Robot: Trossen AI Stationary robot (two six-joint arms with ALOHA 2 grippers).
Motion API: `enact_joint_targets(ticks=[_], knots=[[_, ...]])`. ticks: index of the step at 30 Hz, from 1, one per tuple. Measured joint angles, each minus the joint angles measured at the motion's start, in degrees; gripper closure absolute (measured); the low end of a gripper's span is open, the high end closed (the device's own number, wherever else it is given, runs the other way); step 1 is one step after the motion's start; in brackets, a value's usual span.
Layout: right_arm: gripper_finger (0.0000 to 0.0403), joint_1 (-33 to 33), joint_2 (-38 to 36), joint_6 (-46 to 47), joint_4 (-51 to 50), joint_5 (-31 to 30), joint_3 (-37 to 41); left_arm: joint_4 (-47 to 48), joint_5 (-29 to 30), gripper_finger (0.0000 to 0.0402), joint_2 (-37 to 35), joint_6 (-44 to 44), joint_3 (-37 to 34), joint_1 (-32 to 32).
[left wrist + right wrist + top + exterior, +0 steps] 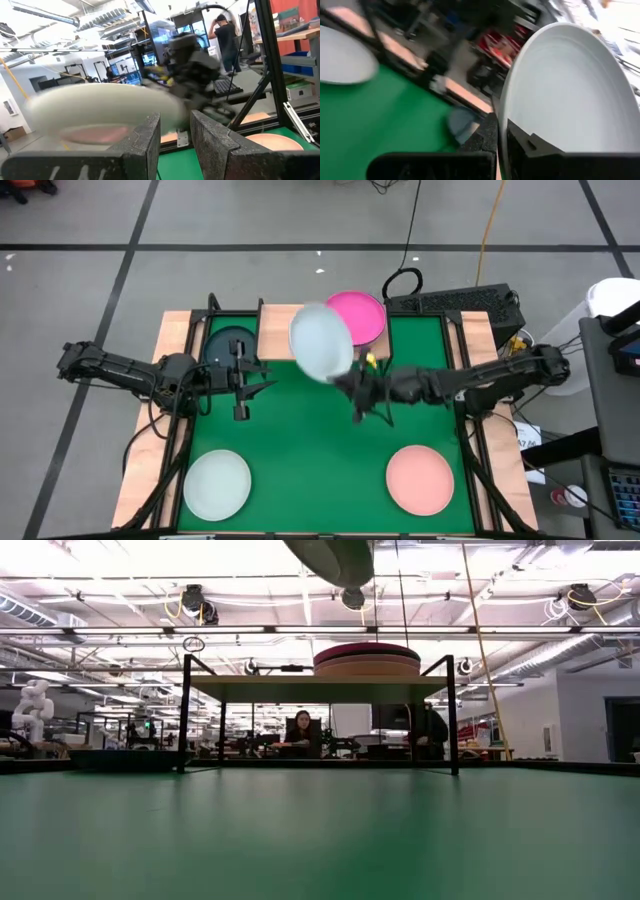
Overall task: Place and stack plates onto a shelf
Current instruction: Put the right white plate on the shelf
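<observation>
My right gripper (pixel 352 385) is shut on a pale mint-white plate (pixel 322 340), held high over the green mat just near of the shelf (pixel 320 688). In the low view this plate (pixel 330 555) hangs tilted above the shelf's stack. That stack has a bright magenta plate (pixel 357 315) on top of salmon ones (pixel 367 668), resting on the wooden board's right half. A dark teal-grey plate (pixel 230 345) lies at the shelf's left end. My left gripper (pixel 243 385) hovers over the mat's left side with its fingers slightly apart and touches nothing. My right gripper pinches the mint-white plate by its rim (pixel 506 117), at the edge nearest the arm. One finger (pixel 487 135) lies on the underside and the other on the hollow face. The fingers come level from the table's right. The plate is lifted clear and tilted.
A mint-white plate (pixel 217 483) lies on the mat's near left and a pale pink plate (pixel 420 478) on its near right. A keyboard (pixel 455 302) sits off the table's right side. People (pixel 300 730) are in the room behind the table.
</observation>
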State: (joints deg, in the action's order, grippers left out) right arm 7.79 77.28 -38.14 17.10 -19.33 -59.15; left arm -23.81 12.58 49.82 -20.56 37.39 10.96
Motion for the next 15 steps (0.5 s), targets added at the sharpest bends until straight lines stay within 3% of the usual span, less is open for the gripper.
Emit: enact_joint_targets(ticks=[11,15], knots=[[0.0402,-15.6,8.8,2.7,-1.5,17.4,-10.8,0.0,0.0,0.0289,0.0,0.0,0.0,0.0],[0.0402,-18.5,13.3,3.9,-3.5,19.7,-12.2,0.0,0.0,0.0289,0.0,0.0,0.0,0.0]])
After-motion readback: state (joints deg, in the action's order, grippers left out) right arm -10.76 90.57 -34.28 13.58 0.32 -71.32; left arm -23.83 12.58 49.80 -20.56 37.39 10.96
